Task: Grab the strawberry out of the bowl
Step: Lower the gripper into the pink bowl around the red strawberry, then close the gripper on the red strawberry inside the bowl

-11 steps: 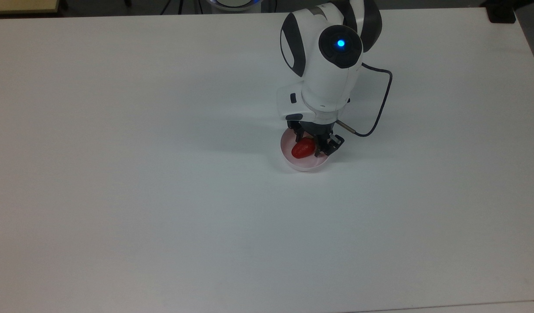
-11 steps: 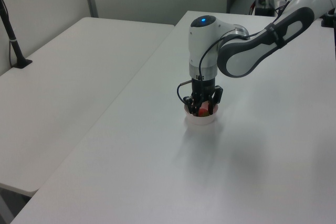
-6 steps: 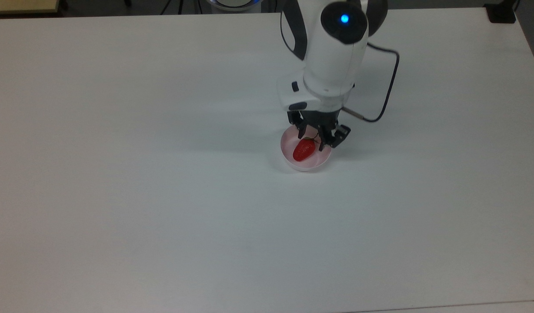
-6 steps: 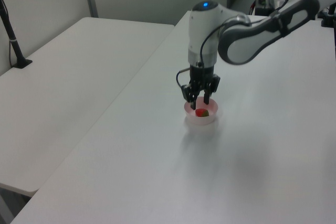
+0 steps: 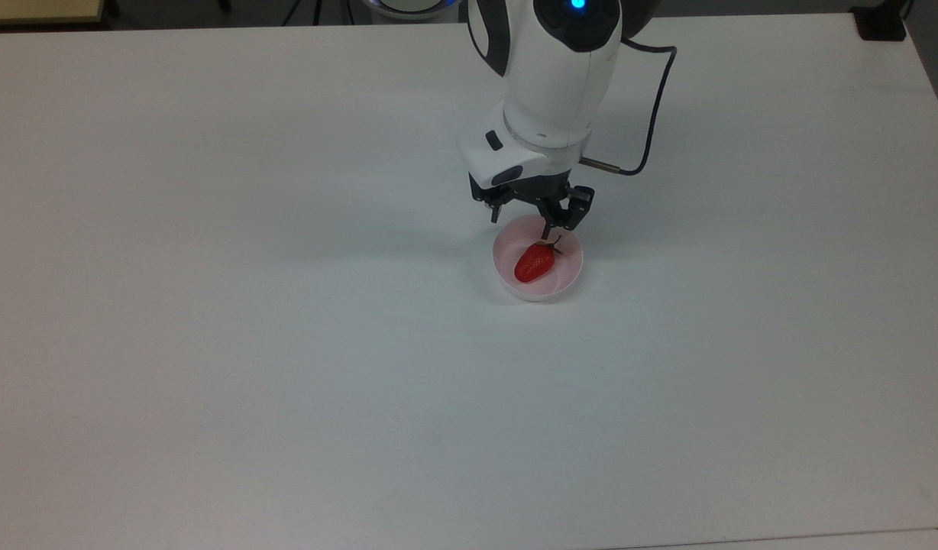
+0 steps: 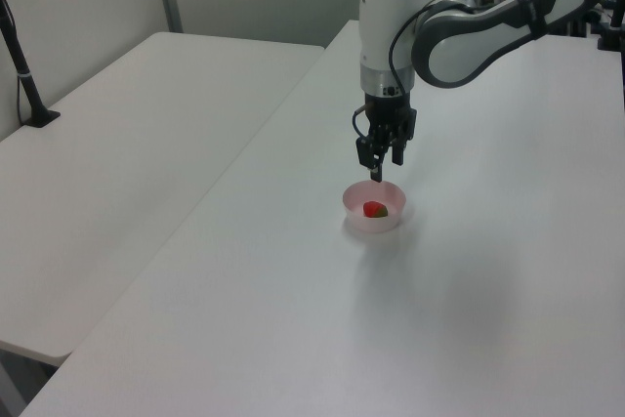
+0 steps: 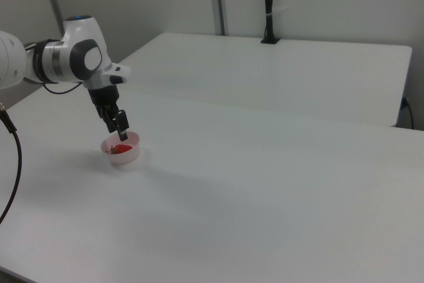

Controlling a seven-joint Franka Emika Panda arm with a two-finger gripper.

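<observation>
Strawberry (image 5: 534,263): lies on its side inside the bowl (image 5: 569,279), just right of centre frame in the top view; red body toward the lower left, green cap and dark stem toward the upper right, not lifted.
Tool (image 5: 524,218): hangs above the bowl's far rim, fingers parted and empty; one fingertip close over the stem, contact hard to judge.
Likely reason: poised over the cap end for a grasp.
Worktop (image 5: 209,305): white and bare around the bowl.
Obstacles: bowl wall alone crowds the fingers; black cable (image 5: 656,99) loops clear, upper right.
</observation>
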